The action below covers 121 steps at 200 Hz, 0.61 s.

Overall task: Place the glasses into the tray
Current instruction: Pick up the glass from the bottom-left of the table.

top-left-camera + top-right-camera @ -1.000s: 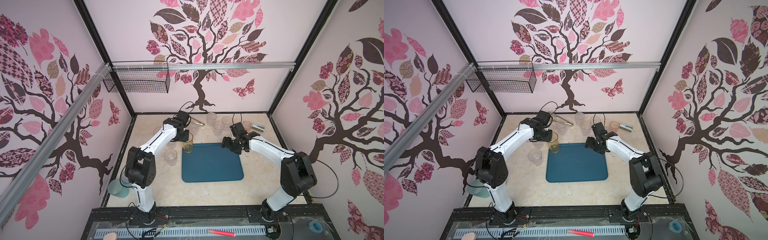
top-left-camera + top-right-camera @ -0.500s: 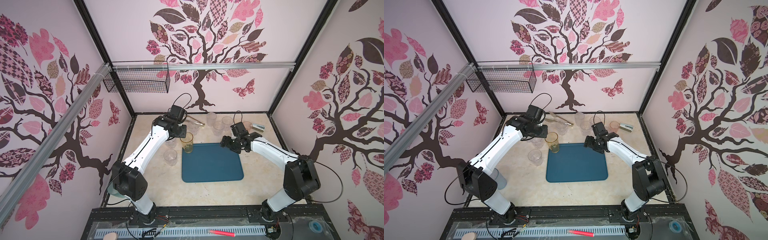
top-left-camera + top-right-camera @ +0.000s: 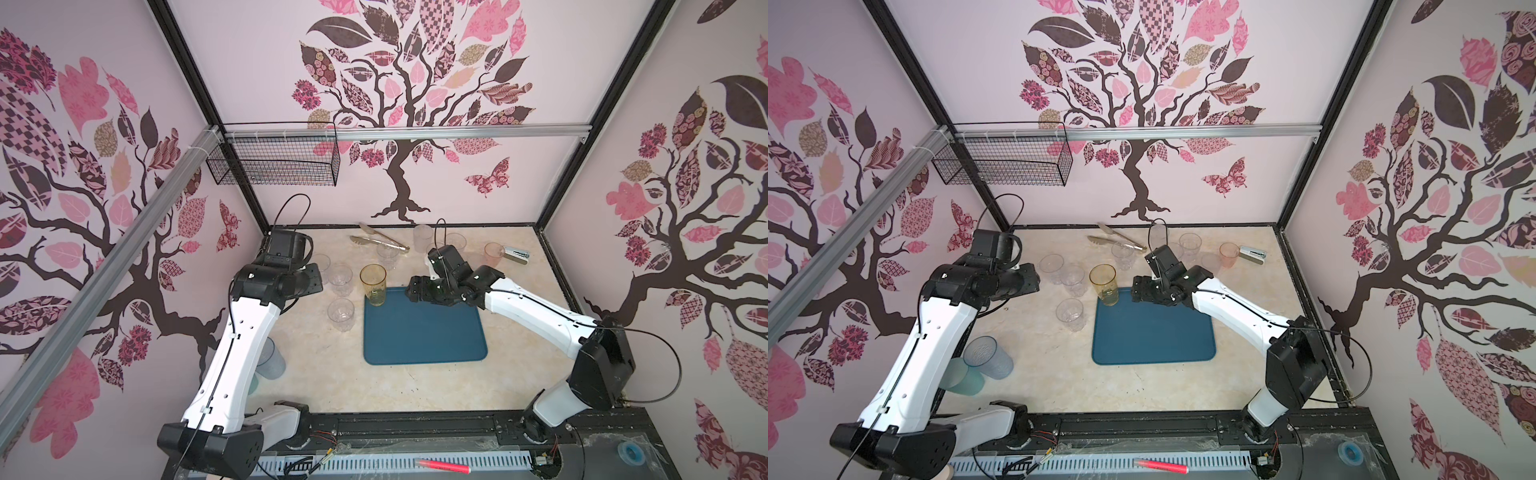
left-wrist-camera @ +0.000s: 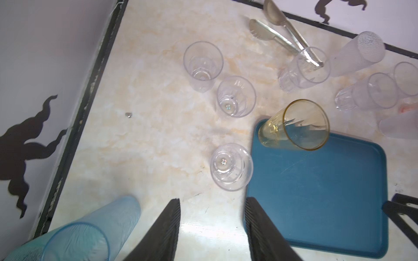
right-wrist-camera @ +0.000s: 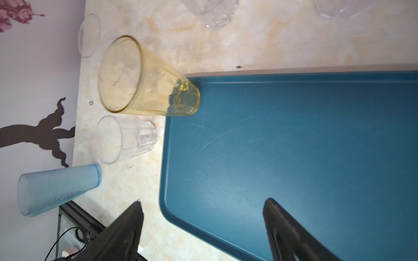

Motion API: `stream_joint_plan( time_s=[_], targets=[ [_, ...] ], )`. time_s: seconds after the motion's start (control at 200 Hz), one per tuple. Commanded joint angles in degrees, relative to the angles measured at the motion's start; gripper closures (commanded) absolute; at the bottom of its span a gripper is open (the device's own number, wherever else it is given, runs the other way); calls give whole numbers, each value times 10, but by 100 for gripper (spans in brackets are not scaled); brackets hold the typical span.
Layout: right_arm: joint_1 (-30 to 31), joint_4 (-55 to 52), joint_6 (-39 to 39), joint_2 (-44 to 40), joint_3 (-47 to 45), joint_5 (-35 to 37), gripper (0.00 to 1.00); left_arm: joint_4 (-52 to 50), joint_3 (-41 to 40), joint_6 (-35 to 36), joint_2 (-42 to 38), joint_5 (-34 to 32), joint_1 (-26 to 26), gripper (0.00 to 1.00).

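No readable text, label, brand, number or sign in any view.

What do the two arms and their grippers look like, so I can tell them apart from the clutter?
The left arm and right arm match: white link shells, black joint housings, thin black cables looping off. The left gripper and right gripper have black tapering fingers; the left's are ribbed.
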Motion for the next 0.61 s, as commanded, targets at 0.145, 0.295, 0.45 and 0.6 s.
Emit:
stream_joint_plan(
  time_s=[0.145, 0.295, 0.45, 0.6],
  targets=[
    [18, -3, -29, 12, 25, 6, 14, -80, -63, -93, -56, -37, 75, 48],
    [18, 8, -29, 1, 14, 8, 14, -120, -49, -135, -51, -66, 78, 45],
    [17, 20, -29, -9, -2, 10, 13, -95, -104, -150, -49, -56, 108, 41],
    [17, 15, -40, -14, -8, 15, 13, -65, -140, -153, -48, -12, 159, 41]
  ],
)
